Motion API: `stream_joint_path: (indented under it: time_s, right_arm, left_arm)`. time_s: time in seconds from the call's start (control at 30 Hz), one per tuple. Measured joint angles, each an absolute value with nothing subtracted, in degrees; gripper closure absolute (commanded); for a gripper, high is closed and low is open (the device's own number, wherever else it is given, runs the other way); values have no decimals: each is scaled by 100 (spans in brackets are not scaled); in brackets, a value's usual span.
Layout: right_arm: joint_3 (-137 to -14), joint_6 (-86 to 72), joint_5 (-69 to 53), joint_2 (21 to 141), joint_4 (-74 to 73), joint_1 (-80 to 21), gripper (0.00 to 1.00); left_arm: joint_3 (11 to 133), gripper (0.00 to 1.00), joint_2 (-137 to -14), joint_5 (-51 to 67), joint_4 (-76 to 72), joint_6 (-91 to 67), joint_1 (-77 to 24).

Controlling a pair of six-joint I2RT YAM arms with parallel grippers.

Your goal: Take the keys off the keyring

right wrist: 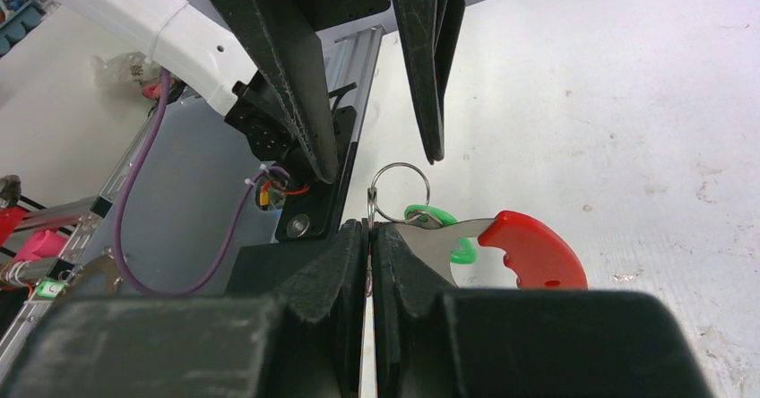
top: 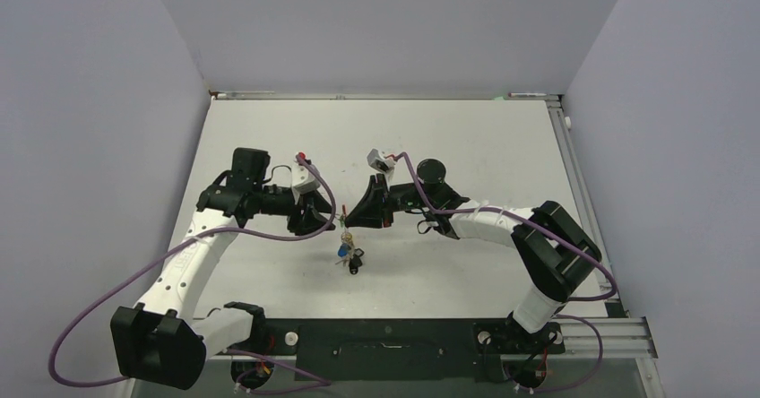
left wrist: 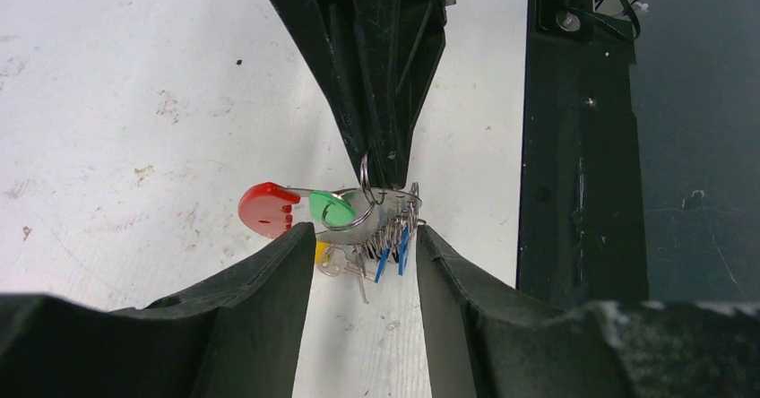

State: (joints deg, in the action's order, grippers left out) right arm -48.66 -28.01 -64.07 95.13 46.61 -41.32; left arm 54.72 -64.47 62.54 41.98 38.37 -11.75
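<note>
Left of centre in the top view, the left pincer point(left wrist: 366, 233) stands moderately wide, its fingers either side of the hanging bunch and gripping nothing. Mid-frame, between the two arms, the keys point(top: 347, 253) dangle from the keyring point(left wrist: 267, 210) over the white tabletop point(top: 493, 147), with blue, yellow and green heads showing. Just to the right, the right pincer point(right wrist: 370, 229) is clamped tight on the keyring's grey end, beside a small wire loop point(right wrist: 400, 183), and the red arc juts sideways.
</note>
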Motion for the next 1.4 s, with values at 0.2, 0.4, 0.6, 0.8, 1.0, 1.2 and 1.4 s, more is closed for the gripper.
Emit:
stream_joint_path:
  time_s: [0.2,0.4,0.6,0.8,1.0,1.2,1.4]
  right_arm:
    - [-4866,-2842,-6455,9515,4661,-4174,95]
    - [-4866,-2985,-6510,9518,4692,-4204,95]
    - [-4866,-3240,-6477,9548,4869,-4193,95]
    - [-4818,-3540,-6405,9609,5188,-4160,95]
    - [-4737,-3828,-6340,9751,5439,-4163,95]
    - [-4672,-3999,-6265,9751,5594,-4160,95]
    - [-4604,-4191,-6154,9771,5769,-4156,95]
  left_arm:
    - [5472,71,-6482,6233,4237,3992,-1361]
    - [5472,95,-6484,6132,4303,4128,-1424]
    - [5468,100,-6484,6132,4353,4165,-1459]
    - [5441,100,-6482,6112,4307,4112,-1503]
    - [5349,100,-6482,5999,4272,4084,-1535]
    - [5310,100,-6482,5975,4169,3951,-1573]
    - [5210,100,-6469,5968,3929,3671,-1584]
